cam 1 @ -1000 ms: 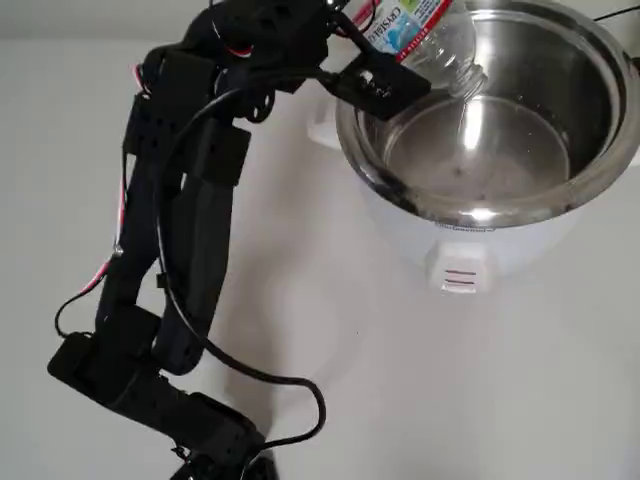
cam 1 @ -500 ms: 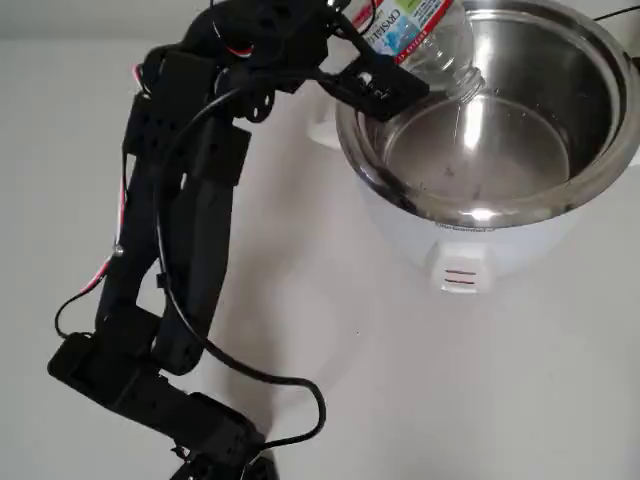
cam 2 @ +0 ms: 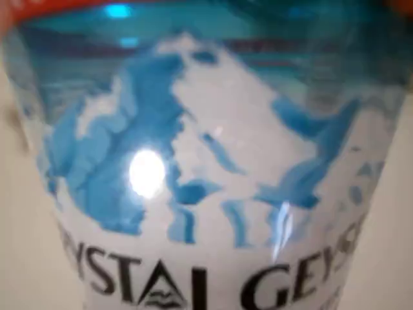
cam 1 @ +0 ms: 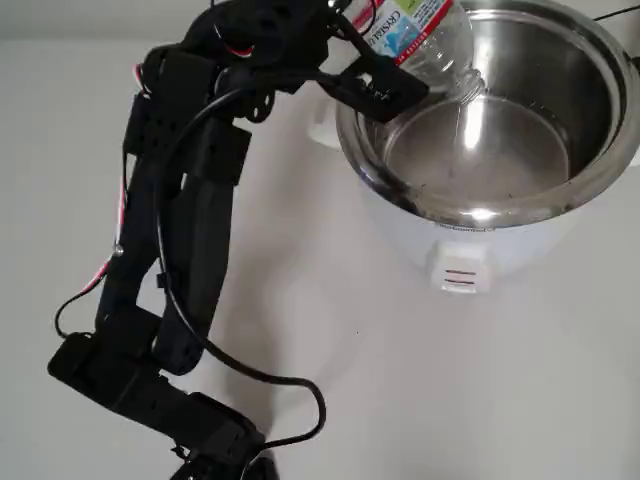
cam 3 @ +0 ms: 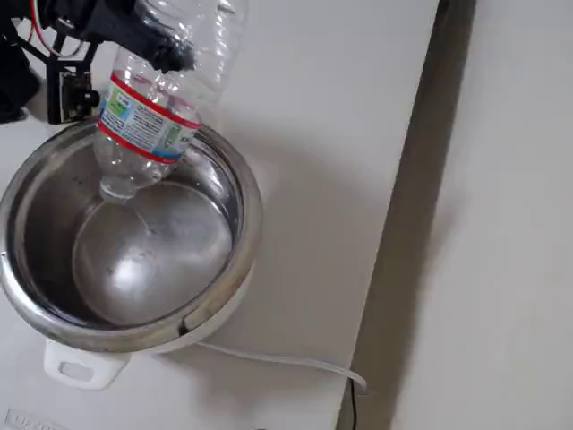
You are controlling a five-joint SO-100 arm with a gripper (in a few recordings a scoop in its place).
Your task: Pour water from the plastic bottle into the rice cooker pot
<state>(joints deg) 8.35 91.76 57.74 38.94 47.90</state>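
Little has shifted since a second ago: the bottle (cam 1: 425, 38) keeps its steep downward tilt over the pot (cam 1: 560, 190), its open mouth nudged only slightly, and the thin stream below the mouth looks much the same.

The pour itself is the step in hand. In the overhead view the bottle hangs neck-down inside the pot's rim, near the upper left of the bowl, and a shallow pool already covers the steel bottom. The fixed view shows the bottle (cam 3: 148, 116) upended over the pot (cam 3: 224, 278), mouth below rim level but above the water. Its upper body looks clear and mostly drained, so I judge the pour is close to finished.

The fingers (cam 1: 368, 62) are closed around the clear part of the bottle above the label, with the black arm (cam 1: 190, 200) reaching in from the left across the pale desk (cam 1: 400, 400).

Next, the bottle probably needs holding until the trickle stops, then righting and lifting clear of the rim without knocking it.

Up close in the wrist view, the label (cam 2: 206, 194) shows a blue and white mountain picture under a red band, with black letters that read as part of "CRYSTAL GEYSER". No lettering on the white cooker body (cam 1: 460, 262) can be read; only two short red lines show on its front tab.
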